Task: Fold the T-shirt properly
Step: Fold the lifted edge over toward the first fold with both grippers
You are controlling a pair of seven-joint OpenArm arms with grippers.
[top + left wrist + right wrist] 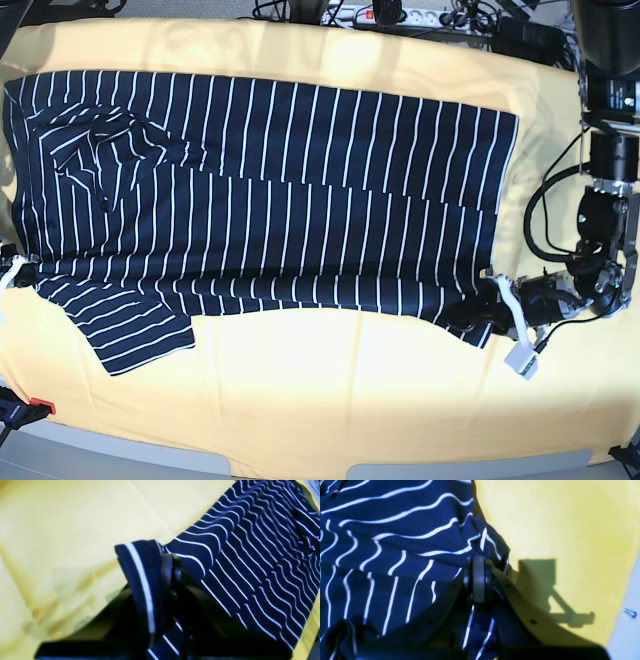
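The base camera is looking down from above, well back, taking in the whole T-shirt [260, 190] spread on the yellow cloth [330, 400]. The left wrist camera is sitting just behind the left gripper [170, 565], facing along it, very near the T-shirt's edge. The right wrist camera is doing likewise behind the right gripper [478, 562]. All three are sharing the T-shirt's near edge and the cloth.

Bright, even light overhead; both wrist views are soft and blurred, with a sharp tool shadow [552, 592] on the yellow cloth [557, 517].
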